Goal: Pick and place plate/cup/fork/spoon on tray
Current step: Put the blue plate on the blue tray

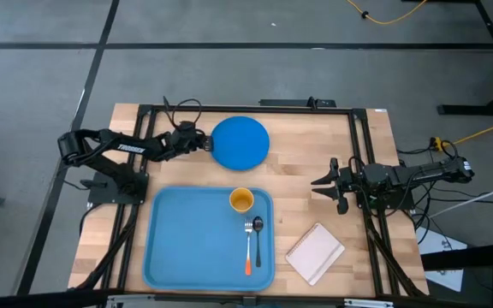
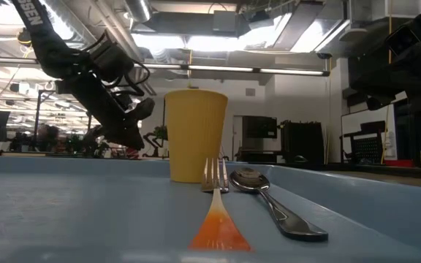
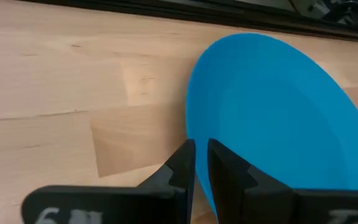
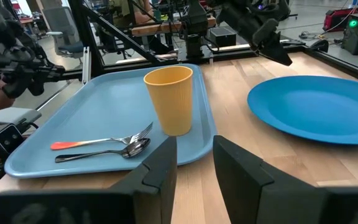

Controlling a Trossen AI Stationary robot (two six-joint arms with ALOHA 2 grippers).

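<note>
The round blue plate (image 1: pixel 242 141) lies on the wood at the far middle of the table, beyond the light-blue tray (image 1: pixel 187 239). My left gripper (image 1: pixel 205 145) is at the plate's left edge and is nearly shut just above it; this also shows in the left wrist view (image 3: pixel 201 162). The orange-yellow cup (image 1: pixel 241 200) stands upright on the tray's far right part. The fork (image 1: pixel 248 248) and the dark spoon (image 1: pixel 258 238) lie side by side on the tray in front of the cup. My right gripper (image 1: pixel 325 192) is open and empty, to the right of the tray. My left gripper is over the plate's left rim (image 3: pixel 196 132) with nothing between its two fingers. One finger is on the wood side of the rim and the other is over the plate's top. The fingers slant down from the table's left. The plate (image 4: pixel 316 109) lies on the table.
A small white pad (image 1: pixel 315 252) lies on the wood right of the tray's near corner. Black frame rails run along the table's edges, and the far rail is close behind the plate. Bare wood lies between the plate and my right gripper (image 4: pixel 194 143).
</note>
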